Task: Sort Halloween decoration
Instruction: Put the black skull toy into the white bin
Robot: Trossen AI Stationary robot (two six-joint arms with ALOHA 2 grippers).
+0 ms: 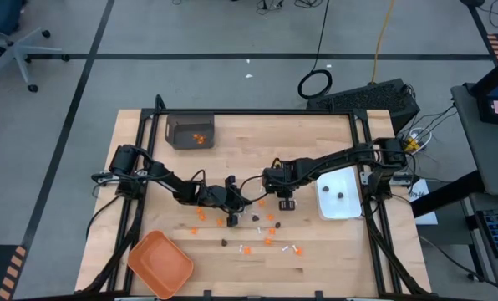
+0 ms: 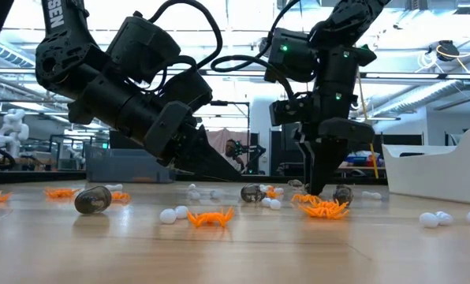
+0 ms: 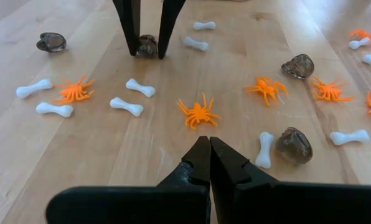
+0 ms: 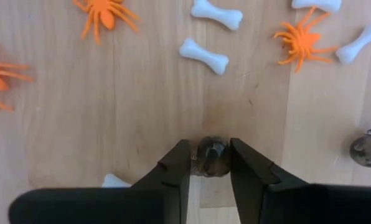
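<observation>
Orange spiders (image 3: 199, 114), white bones (image 3: 140, 88) and dark brown lumps (image 3: 294, 145) lie scattered on the wooden table (image 1: 316, 259). My right gripper (image 4: 210, 163) points down at the table's middle, shut on one dark lump (image 4: 211, 155); the left wrist view shows the same gripper (image 3: 147, 37) around that lump (image 3: 147, 45). My left gripper (image 3: 204, 142) waits shut, slanting down just left of it (image 1: 232, 219), holding nothing. My right gripper pinches the dark lump's two opposite sides (image 4: 201, 158) between its two fingers. The fingers come from above, pointing steeply down. The lump sits on the table between the fingertips.
A white dish (image 1: 339, 209) with two dark lumps stands at the right. A grey bin (image 1: 190, 131) holding orange bits stands at the far left. An orange tray (image 1: 160, 263) lies at the near left corner. Loose pieces surround both grippers.
</observation>
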